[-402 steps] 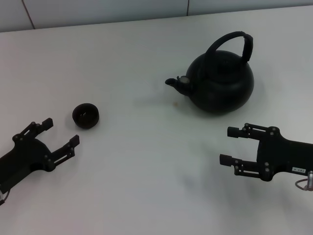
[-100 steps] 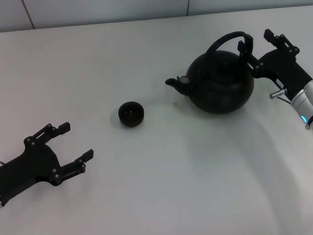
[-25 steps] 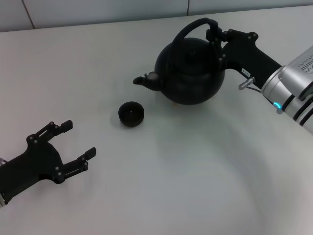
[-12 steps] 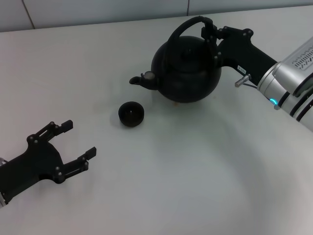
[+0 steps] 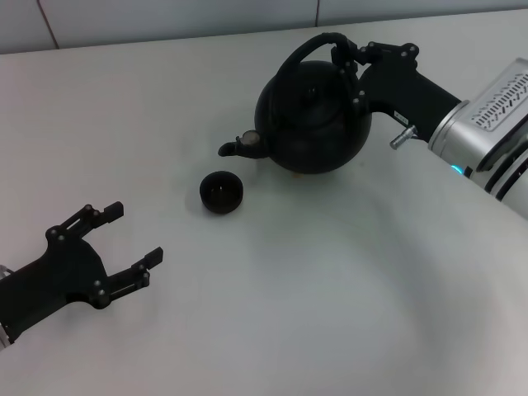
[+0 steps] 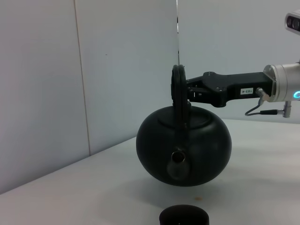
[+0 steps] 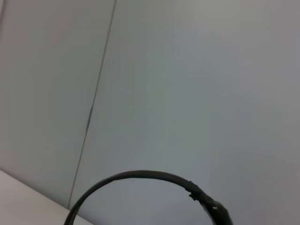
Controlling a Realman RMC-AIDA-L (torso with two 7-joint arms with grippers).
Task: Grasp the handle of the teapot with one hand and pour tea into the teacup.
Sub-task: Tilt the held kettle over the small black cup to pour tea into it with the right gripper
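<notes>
- Nearest the robot, at about 8 o'clock in the head view, the left gripper [image 5: 124, 239] sits parked low over the table [image 5: 313, 297], its fingers spread apart and holding nothing.
- Farther out, near the middle of the table, the teacup [image 5: 222, 192] stands upright and alone; the left wrist view catches only its rim [image 6: 183, 216] below the pot.
- Just beyond the cup, toward 1 o'clock from it, the teapot [image 5: 315, 117] hangs clear of the table, as the gap under its belly in the left wrist view [image 6: 183, 151] shows. Its spout [image 5: 238, 146] points toward the cup but, as I judge it, ends short of being over the cup's mouth.
- The right gripper [image 5: 356, 69] reaches in from 3 o'clock and is clamped on the handle [image 5: 307, 51] at its thicker side, partway up the arch.
- Risk: tipping now would likely drop tea on the table beside the cup, because the spout is not yet over it.
- Risk: the off-centre grip on a round hoop could let the heavy pot swing or slip, sending the pour wide.
- Risk: a low spout could nudge the light cup away.
</notes>
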